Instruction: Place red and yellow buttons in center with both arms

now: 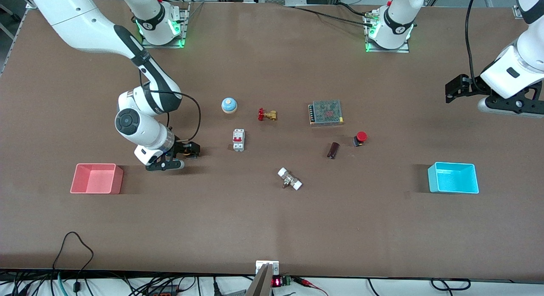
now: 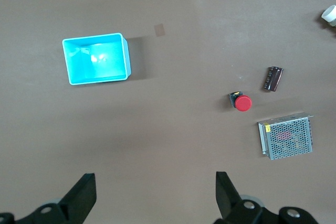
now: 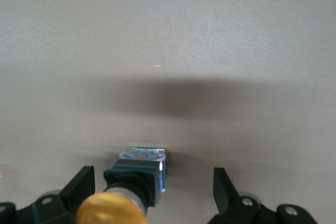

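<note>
The red button (image 1: pixel 360 138) lies on the brown tabletop (image 1: pixel 272 219), nearer to the front camera than the mesh power supply; it also shows in the left wrist view (image 2: pixel 241 102). The yellow button (image 3: pixel 113 208) lies on its side on the table between the fingers of my right gripper (image 3: pixel 153 177), close to one finger and not gripped. In the front view my right gripper (image 1: pixel 194 150) is low at the table beside the pink bin, and the yellow button is hidden there. My left gripper (image 1: pixel 451 91) is open and empty, high over the left arm's end of the table, also in its wrist view (image 2: pixel 156 192).
A blue bell (image 1: pixel 229 104), a brass valve (image 1: pixel 267 115), a white breaker (image 1: pixel 238 139), a mesh power supply (image 1: pixel 326 112), a dark cylinder (image 1: pixel 333 150) and a white-ended fitting (image 1: pixel 290 179) lie mid-table. A pink bin (image 1: pixel 97 178) and a cyan bin (image 1: pixel 453 177) stand toward the ends.
</note>
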